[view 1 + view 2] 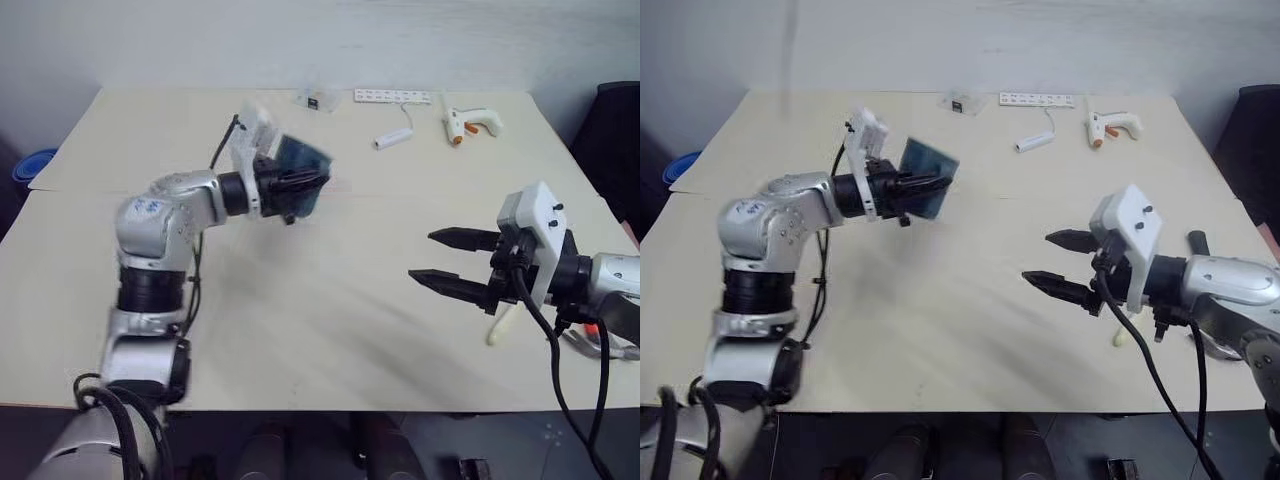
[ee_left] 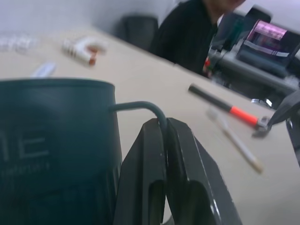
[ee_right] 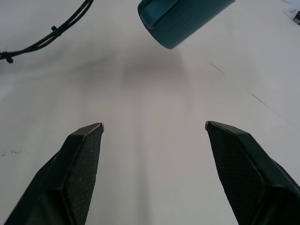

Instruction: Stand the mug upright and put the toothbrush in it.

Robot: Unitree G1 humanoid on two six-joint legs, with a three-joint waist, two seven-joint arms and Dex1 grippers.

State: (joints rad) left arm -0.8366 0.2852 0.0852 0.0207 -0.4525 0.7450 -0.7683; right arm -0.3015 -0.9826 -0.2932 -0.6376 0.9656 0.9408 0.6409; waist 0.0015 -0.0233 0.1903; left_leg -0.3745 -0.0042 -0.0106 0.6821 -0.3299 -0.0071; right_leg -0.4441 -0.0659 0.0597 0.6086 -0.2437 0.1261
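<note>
Table point(image 1: 330, 330), pale cream, takes up most of the scene. A person in dark clothes point(image 2: 187, 35) sits beyond its far edge, seen in left wrist view.

L gripper point(image 1: 305, 183) is up off the table, left of centre, fingers clenched on the mug's handle point(image 2: 140, 107); in left wrist view the thin loop runs right between the two pressed-together black fingers point(image 2: 150, 178). Mug point(image 1: 928, 172), dark teal, hangs in the air above the table, tilted, not standing; right wrist view shows it point(image 3: 183, 18) clear of the surface w/ a faint shadow under it.

R gripper point(image 1: 440, 258) hovers over the table's right side, pointing toward centre, fingers spread wide, nothing between them; right wrist view has both tips point(image 3: 84, 140) well apart over bare tabletop.

Hammer point(image 2: 225, 105), black w/ orange band, lies on the table's right side. Toothbrush point(image 2: 234, 140), pale, lies flat just beside it, near the R arm; one end point(image 1: 500, 328) shows below the R gripper.

Far edge: power strip point(image 1: 392, 96), white-orange glue gun point(image 1: 470, 124), short white cylinder point(image 1: 394, 138), small clear item point(image 1: 315, 99). Blue object point(image 1: 32, 165) sits off the table's left side.
</note>
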